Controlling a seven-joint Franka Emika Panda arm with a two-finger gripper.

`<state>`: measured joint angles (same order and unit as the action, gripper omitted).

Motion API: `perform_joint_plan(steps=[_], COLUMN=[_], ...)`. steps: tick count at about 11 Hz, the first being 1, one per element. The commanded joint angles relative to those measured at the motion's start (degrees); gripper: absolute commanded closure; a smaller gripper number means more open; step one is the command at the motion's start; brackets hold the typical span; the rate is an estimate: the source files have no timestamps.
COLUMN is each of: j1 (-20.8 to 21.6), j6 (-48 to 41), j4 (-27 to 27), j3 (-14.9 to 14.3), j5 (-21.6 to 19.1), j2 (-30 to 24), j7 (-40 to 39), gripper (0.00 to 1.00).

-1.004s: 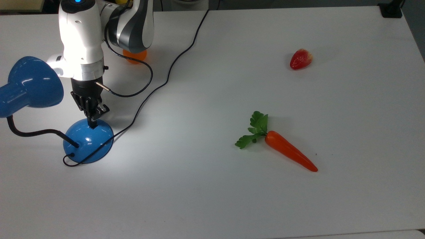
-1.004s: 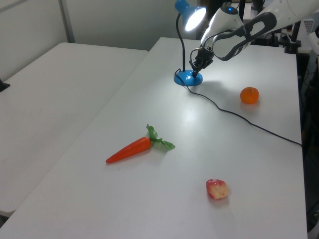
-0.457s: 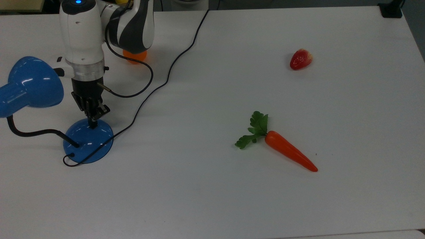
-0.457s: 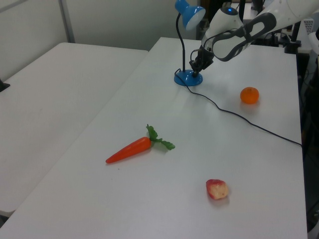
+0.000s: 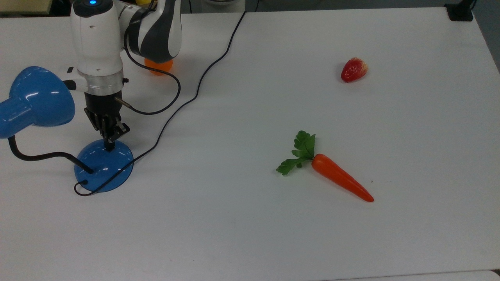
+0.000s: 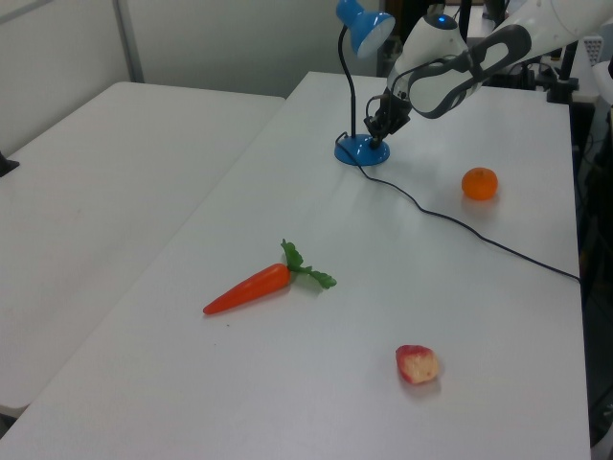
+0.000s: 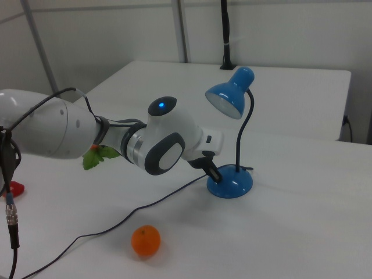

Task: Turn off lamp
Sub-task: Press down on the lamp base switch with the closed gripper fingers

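At tip of gripper (image 5: 109, 145): lamp (image 5: 103, 166) base switch, fingers clenched, touching. Shade dark, so press step judged done. Next: lift straight up, clear of neck.

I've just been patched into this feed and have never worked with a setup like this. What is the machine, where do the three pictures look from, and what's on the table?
The machine is one white robot arm ending in a gripper, whose tip presses on the base of the blue lamp. The lamp casts no glow on the table. The top view looks down from above; the left view and right view look across the table from opposite sides. Lying loose are a carrot, a strawberry and an orange. A black cord runs from the lamp across the table. Nothing is held.
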<state>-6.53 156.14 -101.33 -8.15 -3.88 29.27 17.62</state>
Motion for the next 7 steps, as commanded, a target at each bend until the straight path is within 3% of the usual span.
perform_joint_plan(steps=[1, 7], j1=[1.17, 1.26], j6=[0.48, -0.05], j4=[-3.52, -4.84], j3=[-0.56, -0.56], j5=[0.98, 0.98], j2=[1.14, 1.06], j7=[0.14, -0.48], gripper=[1.0, 1.0])
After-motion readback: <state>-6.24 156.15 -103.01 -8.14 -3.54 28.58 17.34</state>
